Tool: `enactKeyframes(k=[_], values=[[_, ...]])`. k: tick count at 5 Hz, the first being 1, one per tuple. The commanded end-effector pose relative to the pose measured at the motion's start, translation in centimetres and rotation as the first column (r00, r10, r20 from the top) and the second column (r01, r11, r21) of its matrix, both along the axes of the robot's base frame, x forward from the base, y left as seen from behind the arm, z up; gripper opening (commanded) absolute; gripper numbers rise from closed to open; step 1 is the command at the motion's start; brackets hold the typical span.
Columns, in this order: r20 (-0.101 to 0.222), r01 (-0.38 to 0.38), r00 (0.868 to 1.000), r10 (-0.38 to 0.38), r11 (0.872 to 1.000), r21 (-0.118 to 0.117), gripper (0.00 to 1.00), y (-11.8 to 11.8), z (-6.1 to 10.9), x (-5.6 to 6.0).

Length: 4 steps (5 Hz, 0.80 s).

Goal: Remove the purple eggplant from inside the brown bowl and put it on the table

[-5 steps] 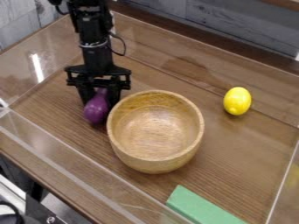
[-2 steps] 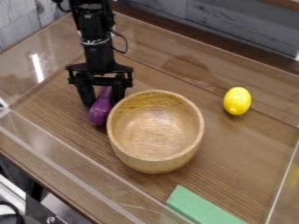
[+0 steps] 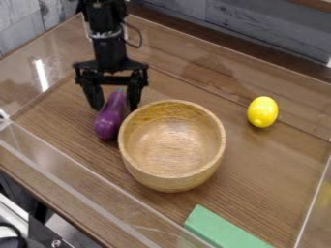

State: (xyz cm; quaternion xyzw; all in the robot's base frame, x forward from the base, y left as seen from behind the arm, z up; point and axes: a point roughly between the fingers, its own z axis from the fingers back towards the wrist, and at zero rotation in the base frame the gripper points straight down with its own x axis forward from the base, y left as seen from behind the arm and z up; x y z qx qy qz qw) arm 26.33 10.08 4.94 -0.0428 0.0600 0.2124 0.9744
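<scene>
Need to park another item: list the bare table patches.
Free: the table between the brown bowl and the yellow lemon, and the stretch behind them. Crowded: the bowl's left, where the purple eggplant lies under the open fingers.

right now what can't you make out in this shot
- green block: cut off by the bottom edge.
- table just behind the brown bowl: hidden by the bowl's wall.
- robot arm: cut off by the top edge.
</scene>
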Motion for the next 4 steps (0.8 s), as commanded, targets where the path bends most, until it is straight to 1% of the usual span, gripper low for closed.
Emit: enactKeyframes(k=[1,2,3,4], values=[[0.096,0.006,0.995,-0.009,1.0,0.024,1.0,-0.1,3.8,1.5],[0.116,0.014,0.993,-0.016,1.0,0.015,1.0,-0.7,5.8,1.8],[0.134,0.047,0.99,-0.047,0.999,0.006,1.0,-2.2,7.7,2.3],[0.147,0.143,0.979,-0.14,0.99,-0.006,1.0,-4.8,8.4,3.0]])
